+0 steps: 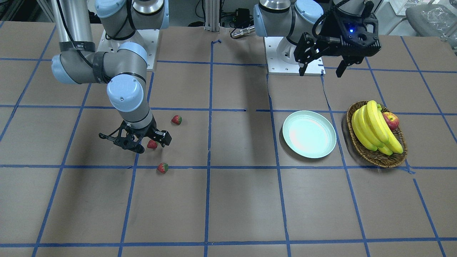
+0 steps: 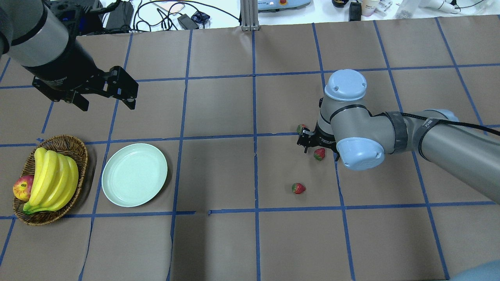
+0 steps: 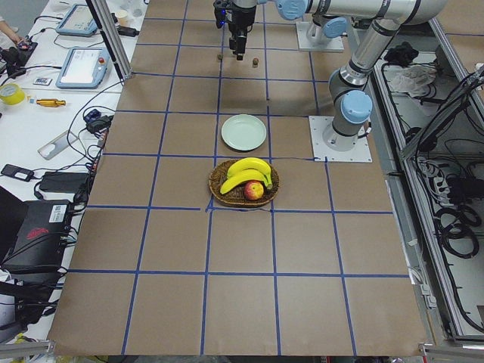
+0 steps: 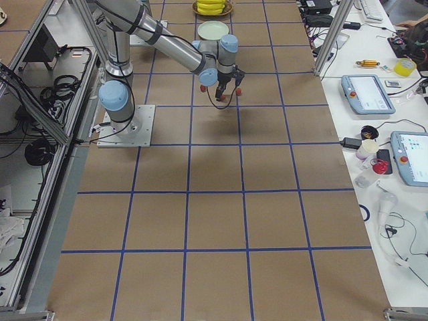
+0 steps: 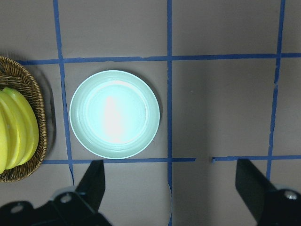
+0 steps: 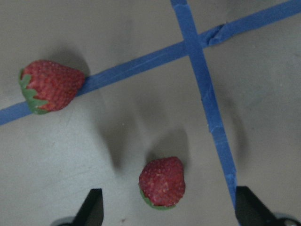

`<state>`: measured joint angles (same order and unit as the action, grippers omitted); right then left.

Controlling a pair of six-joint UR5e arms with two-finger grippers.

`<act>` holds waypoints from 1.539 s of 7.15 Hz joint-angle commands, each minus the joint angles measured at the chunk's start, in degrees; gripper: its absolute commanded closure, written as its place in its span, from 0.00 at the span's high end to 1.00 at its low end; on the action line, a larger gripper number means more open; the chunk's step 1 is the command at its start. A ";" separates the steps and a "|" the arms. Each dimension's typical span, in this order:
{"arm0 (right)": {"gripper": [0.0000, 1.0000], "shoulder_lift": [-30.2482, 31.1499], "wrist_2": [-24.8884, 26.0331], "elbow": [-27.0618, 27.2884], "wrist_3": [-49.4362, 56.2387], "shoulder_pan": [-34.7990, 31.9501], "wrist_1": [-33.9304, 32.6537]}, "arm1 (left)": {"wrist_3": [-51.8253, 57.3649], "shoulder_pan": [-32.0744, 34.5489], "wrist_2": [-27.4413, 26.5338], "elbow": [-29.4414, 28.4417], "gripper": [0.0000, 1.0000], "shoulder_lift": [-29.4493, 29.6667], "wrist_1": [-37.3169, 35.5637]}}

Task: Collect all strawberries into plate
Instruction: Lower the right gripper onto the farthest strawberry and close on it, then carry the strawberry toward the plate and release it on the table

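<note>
Red strawberry (image 6: 162,182) under the right pincer (image 6: 169,190), jaws apart

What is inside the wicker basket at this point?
A bunch of yellow bananas and a red-yellow apple lie in the basket. Nothing else shows there, but the bananas cover most of its floor, so whatever is beneath them is hidden.

A wicker basket (image 2: 80,150) is sitting on the blue-taped brown table (image 2: 218,242), holding a bunch of bananas (image 2: 50,177). Seen from overhead, an apple (image 2: 22,187) is lying at the bananas' nine o'clock.
</note>
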<state>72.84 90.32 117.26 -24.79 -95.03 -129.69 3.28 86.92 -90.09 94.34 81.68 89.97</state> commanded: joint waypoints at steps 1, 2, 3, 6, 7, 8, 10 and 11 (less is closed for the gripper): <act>0.72 -0.68 0.12 -0.01 -0.08 0.11 -0.21 | 0.14 -0.08 -0.17 0.05 1.00 -0.03 -0.06; 0.37 -0.68 -0.05 -0.01 -0.17 0.46 -0.21 | 0.14 -0.08 -0.09 -0.03 1.00 -0.12 -0.06; 0.02 -0.60 -0.67 -0.01 -0.17 0.46 -0.21 | 0.14 -0.08 -0.09 -0.12 1.00 -0.12 -0.06; 0.00 -0.07 -0.85 -0.97 -0.17 0.55 0.05 | 0.23 -0.08 -0.09 -0.12 1.00 -0.12 -0.06; 0.00 0.37 -2.33 -4.11 -0.34 0.46 2.23 | 0.14 -0.08 -0.09 -0.12 1.00 -0.12 -0.06; 0.00 1.24 -7.04 -7.80 -3.39 -0.32 7.56 | 0.23 -0.08 -0.09 -0.12 1.00 -0.12 -0.06; 0.00 0.64 -11.99 -12.57 -12.16 -7.32 8.76 | 0.14 -0.08 -0.17 -0.12 1.00 -0.12 -0.06; 0.00 -0.67 -12.36 -12.67 -15.00 -9.27 8.23 | 0.23 -0.08 -0.17 -0.12 1.00 -0.12 -0.06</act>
<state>73.35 79.41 105.60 -35.40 -101.09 -121.26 3.48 86.84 -90.25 94.22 81.56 89.91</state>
